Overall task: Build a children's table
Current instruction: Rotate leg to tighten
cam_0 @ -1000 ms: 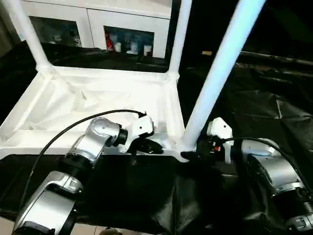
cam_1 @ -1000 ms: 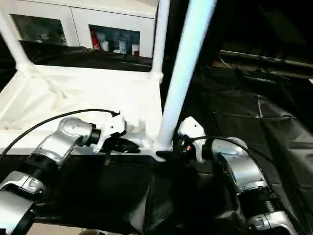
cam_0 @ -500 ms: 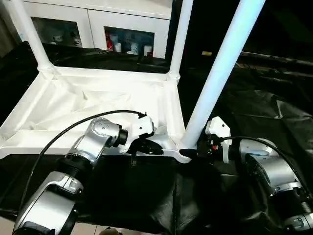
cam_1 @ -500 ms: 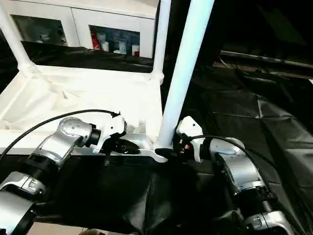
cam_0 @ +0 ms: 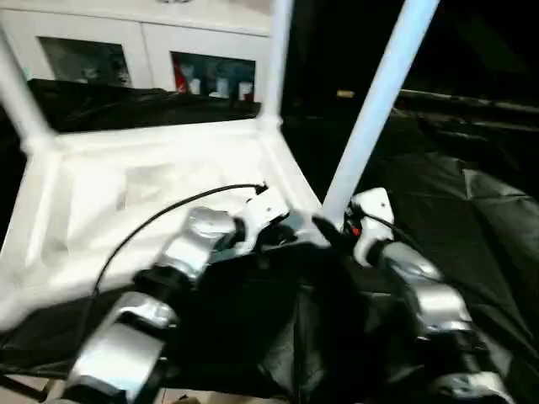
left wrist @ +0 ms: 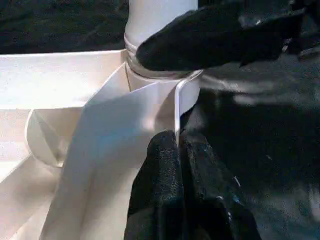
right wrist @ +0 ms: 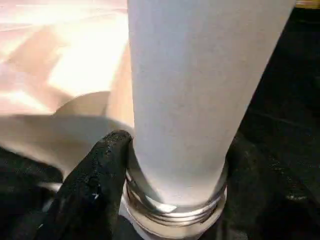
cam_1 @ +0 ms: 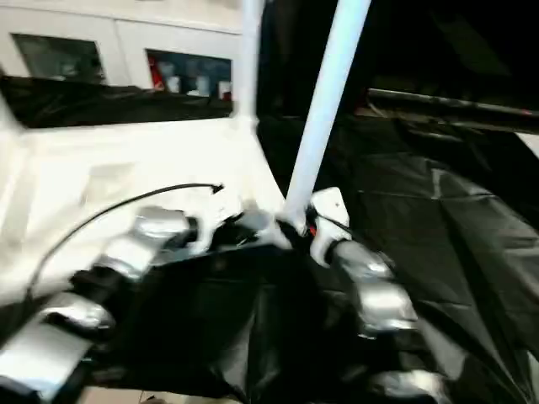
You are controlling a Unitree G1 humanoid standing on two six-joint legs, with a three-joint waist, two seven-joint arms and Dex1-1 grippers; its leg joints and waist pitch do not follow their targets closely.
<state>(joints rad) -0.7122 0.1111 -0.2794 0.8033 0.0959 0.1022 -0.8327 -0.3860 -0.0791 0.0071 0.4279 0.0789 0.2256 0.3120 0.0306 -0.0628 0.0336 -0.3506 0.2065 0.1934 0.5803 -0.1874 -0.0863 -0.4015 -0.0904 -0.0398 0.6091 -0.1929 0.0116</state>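
Observation:
The children's table top (cam_0: 126, 185) lies upside down on black cloth, with white tube legs standing in its corner sockets. The near right leg (cam_0: 370, 109) rises from the corner closest to me. My left gripper (cam_0: 282, 236) is shut on the thin rim of the top right beside that corner, and the pinch (left wrist: 179, 145) shows in the left wrist view. My right gripper (cam_0: 333, 231) holds that leg's collared base, with a black finger (right wrist: 105, 165) pressed against each side of the tube (right wrist: 200, 100). Two more legs (cam_0: 276, 59) (cam_0: 21, 93) stand at the far corners.
A white cabinet with glass doors (cam_0: 210, 67) stands behind the table. Crinkled black cloth (cam_0: 472, 194) covers the surface to the right and in front. A black cable (cam_0: 152, 223) arcs over my left forearm.
My right gripper's fingers have closed in on the base of the near leg. The table and both my arms have swung and blurred, so the table moved. The left gripper keeps its hold on the rim.

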